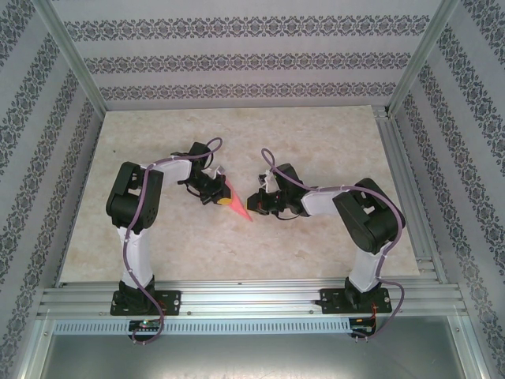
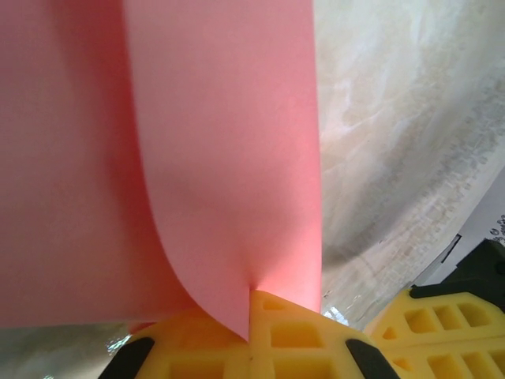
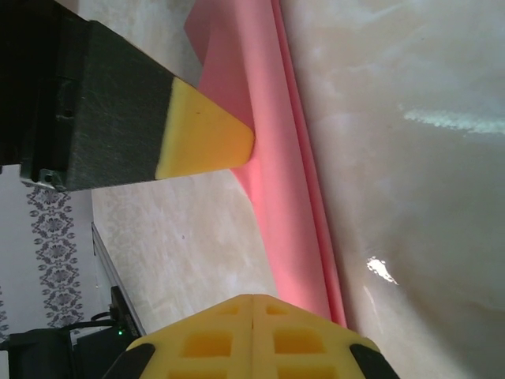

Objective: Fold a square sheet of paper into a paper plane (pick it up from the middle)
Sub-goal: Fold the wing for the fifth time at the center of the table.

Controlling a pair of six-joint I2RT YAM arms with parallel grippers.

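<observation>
The pink-red paper (image 1: 239, 205) is folded into a slim pointed dart, the paper plane, near the table's middle, its tip toward the near side. My left gripper (image 1: 223, 195) is shut on its wide end; the left wrist view shows the paper plane (image 2: 229, 158) curling up out of the closed yellow jaws of that left gripper (image 2: 252, 316). My right gripper (image 1: 258, 204) sits just right of the tip. Seen from the right wrist, the right gripper (image 3: 252, 304) is shut with no paper in its seam, and the creased paper plane (image 3: 276, 158) runs past beside it.
The marble-patterned table top (image 1: 331, 142) lies all around the two grippers. Aluminium rails (image 1: 410, 197) and patterned walls (image 1: 237, 63) border it. The left arm's black and yellow fingertip (image 3: 207, 142) presses on the paper in the right wrist view.
</observation>
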